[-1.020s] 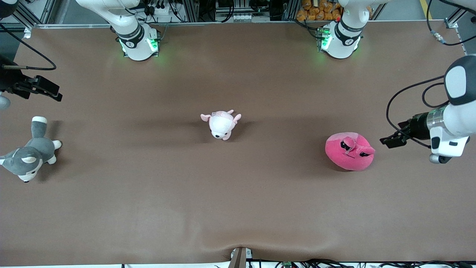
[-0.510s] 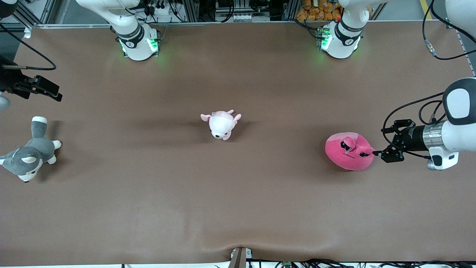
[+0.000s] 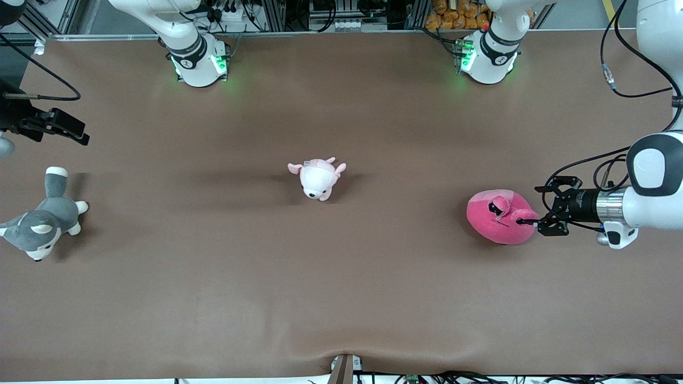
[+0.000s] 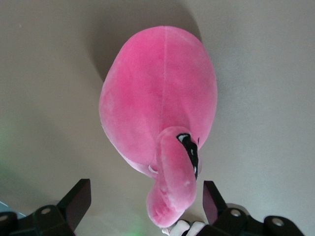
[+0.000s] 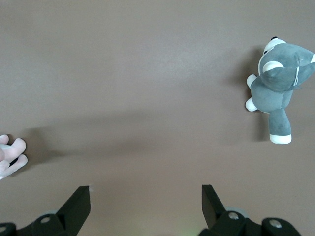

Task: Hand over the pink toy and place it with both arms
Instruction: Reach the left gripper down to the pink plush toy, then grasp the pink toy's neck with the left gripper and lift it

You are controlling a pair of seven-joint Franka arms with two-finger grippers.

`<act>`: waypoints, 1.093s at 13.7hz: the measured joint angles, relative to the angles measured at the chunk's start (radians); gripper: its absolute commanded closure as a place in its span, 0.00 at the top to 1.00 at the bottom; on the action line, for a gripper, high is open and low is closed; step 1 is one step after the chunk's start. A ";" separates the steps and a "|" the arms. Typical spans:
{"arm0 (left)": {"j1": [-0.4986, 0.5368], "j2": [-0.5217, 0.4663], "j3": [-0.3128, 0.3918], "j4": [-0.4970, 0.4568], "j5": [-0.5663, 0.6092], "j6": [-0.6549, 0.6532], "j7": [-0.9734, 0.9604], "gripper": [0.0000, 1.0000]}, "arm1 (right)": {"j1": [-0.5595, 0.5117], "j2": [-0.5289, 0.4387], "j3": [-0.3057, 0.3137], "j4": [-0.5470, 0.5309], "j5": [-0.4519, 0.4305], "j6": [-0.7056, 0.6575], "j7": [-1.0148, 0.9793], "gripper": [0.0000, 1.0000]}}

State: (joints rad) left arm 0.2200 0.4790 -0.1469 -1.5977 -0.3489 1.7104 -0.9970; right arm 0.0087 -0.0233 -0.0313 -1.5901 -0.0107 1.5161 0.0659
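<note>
While its fingers stand wide apart, the left gripper (image 3: 540,205) sits low beside the pink toy (image 3: 500,217), its ear between the jaws, seemingly lined up for the pickup. That toy lies on the table (image 3: 341,298) toward the left arm's end. The right gripper (image 3: 64,128), also spread, waits over the grey plush dog's (image 3: 40,224) end

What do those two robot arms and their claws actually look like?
Both arms are chunky, rounded white tubes with black joint bands; green lights glow at their bases. Loose black cables loop alongside. The left gripper and right gripper are black, two-fingered.
</note>
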 measured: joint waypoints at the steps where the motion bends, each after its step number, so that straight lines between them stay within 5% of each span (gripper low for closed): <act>1: 0.000 0.005 0.000 0.000 -0.017 0.000 -0.001 1.00 | 0.000 0.000 0.000 0.000 0.000 0.000 0.000 1.00; 7: 0.001 0.023 0.000 0.002 -0.042 0.000 -0.002 0.98 | 0.000 0.000 0.000 0.000 0.000 0.000 0.000 1.00; 13: 0.001 0.026 0.000 0.002 -0.042 0.000 -0.003 0.73 | 0.000 0.000 0.001 0.000 0.000 0.001 0.000 1.00; 15: 0.001 0.027 0.000 0.002 -0.042 0.000 -0.003 0.55 | 0.001 0.000 0.003 0.000 0.001 0.001 0.000 1.00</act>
State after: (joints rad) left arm 0.2212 0.5064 -0.1467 -1.5961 -0.3912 1.7108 -0.9996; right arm 0.0097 -0.0234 -0.0283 -1.5900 -0.0099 1.5169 0.0660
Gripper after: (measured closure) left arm 0.229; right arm 0.000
